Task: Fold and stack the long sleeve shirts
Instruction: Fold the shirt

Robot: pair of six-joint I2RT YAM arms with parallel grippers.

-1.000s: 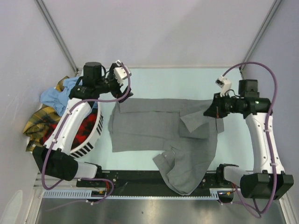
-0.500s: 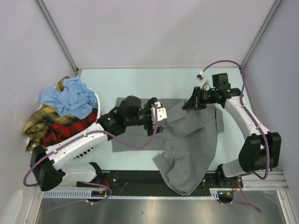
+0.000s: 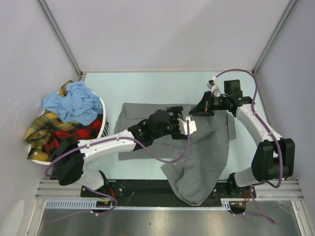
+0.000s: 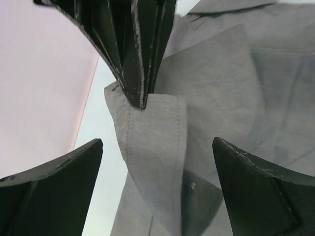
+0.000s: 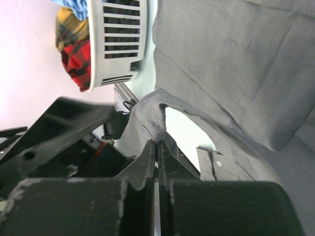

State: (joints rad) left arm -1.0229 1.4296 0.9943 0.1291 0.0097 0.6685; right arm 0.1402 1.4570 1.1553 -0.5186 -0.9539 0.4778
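**While right pinches the cuff, left waits open: sleeve fold on the grey shirt**

Top view: grey shirt point(image 3: 209, 147) lies spread mid-tabletop, its tail trailing to 6 o'clock over the near edge. Other shirts are heaped in the white basket point(image 3: 101, 140) at 9 o'clock, none folded yet. Left gripper point(image 3: 178, 114) and right gripper point(image 3: 193, 112) meet nose to nose at about 1 o'clock from the shirt's middle.

Left wrist: left jaws are spread wide, with the sleeve cuff point(image 4: 157, 128) hanging between them. Right jaws are pressed together on the cuff's top edge.

Right wrist: same pinch, with a ridge of grey cloth lifted off the tabletop and the basket at 11 o'clock.

My read: early in the task, at a cuff handover or a two-arm sleeve fold. Next move needs the left jaws closed on the cuff below the right's pinch before any release. Then carry the sleeve toward 9 o'clock across the body, keeping it low so the panel doesn't drag.
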